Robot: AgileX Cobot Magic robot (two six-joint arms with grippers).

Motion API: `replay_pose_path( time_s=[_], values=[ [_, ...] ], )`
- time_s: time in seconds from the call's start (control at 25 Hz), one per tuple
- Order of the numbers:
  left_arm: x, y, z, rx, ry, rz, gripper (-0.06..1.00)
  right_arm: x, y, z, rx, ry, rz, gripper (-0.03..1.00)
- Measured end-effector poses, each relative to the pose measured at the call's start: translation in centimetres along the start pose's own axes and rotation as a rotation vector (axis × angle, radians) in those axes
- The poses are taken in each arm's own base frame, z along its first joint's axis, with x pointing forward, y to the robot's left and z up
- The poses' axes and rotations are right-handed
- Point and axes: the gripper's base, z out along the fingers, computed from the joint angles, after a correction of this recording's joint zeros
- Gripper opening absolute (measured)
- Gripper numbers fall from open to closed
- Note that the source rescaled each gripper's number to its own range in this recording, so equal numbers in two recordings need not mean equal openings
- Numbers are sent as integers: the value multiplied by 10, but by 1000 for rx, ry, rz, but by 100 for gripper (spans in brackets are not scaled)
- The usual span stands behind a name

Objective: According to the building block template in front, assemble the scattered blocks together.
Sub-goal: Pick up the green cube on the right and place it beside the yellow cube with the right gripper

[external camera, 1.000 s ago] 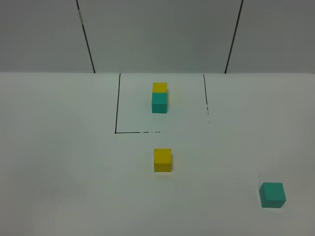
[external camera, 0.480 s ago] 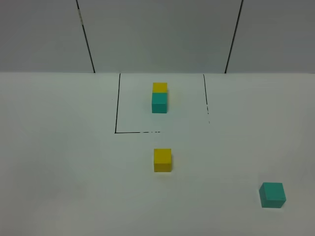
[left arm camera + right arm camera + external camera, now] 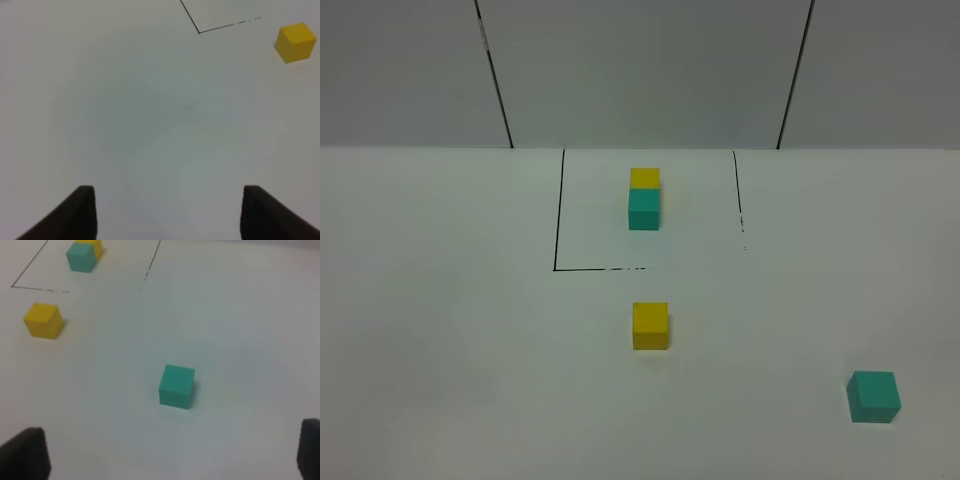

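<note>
the assembly has not begun. the template pair, its yellow half touching the far side of its teal half, sits inside the black outline at upper centre of the high view. the loose yellow cube lies alone at centre, just below the outline, and the loose teal cube sits well apart at lower right. the left gripper and right gripper are both spread wide and empty. everything seems left to do: the teal cube must be set against the yellow cube's near face.
</note>
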Motion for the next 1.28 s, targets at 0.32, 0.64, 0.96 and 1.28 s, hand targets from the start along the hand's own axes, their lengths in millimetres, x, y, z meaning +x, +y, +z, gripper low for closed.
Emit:
replay_pose_path(
  time_s=[0.32, 0.64, 0.96, 1.28],
  values=[
    [0, 0, 0, 0, 0, 0, 38, 0, 0, 0, 0, 0, 1, 100],
    [0, 0, 0, 0, 0, 0, 38, -19, -5, 27, 0, 172, 111, 100],
    [0, 0, 0, 0, 0, -1, 38, -76, -13, 126, -102, 457, 139, 100],
    [0, 0, 0, 0, 0, -1, 38, -76, -21, 218, -128, 693, 138, 100]
  ],
)
